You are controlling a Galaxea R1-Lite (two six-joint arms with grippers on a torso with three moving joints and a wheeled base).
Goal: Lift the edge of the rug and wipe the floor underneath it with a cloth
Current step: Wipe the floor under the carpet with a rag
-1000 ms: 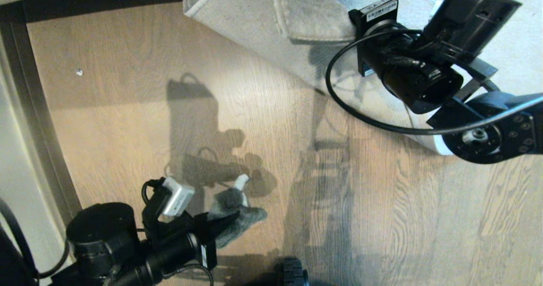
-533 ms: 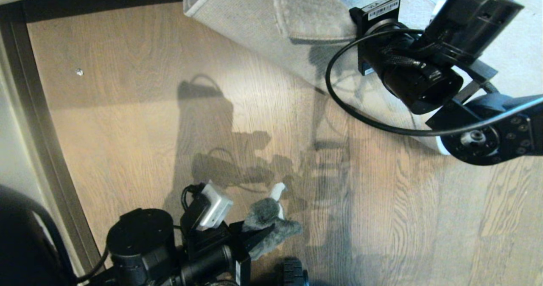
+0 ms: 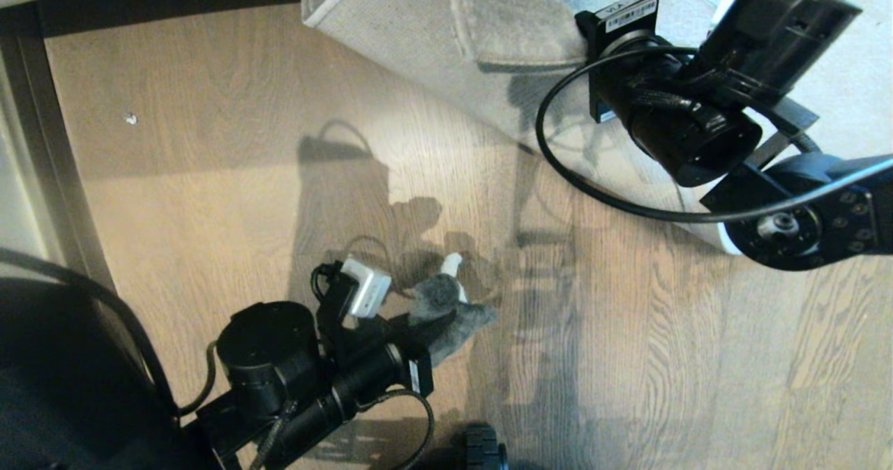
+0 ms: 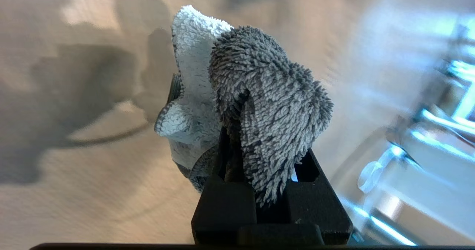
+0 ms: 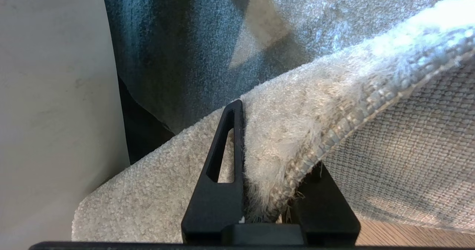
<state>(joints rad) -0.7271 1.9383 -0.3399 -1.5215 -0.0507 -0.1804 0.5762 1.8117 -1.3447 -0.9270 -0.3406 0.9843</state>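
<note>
Firmly pinched: cloth (image 4: 259,105) in left gripper (image 4: 269,190), rug edge (image 5: 297,150) in right gripper (image 5: 269,190).

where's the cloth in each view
Head view: the cloth is at lower centre, pinched in the left gripper over the floor.
Left wrist view: it fills the centre, bunched between the black fingers.
Right wrist view: not in it; only the rug edge.
Shared landmark: the wood floor.
</note>
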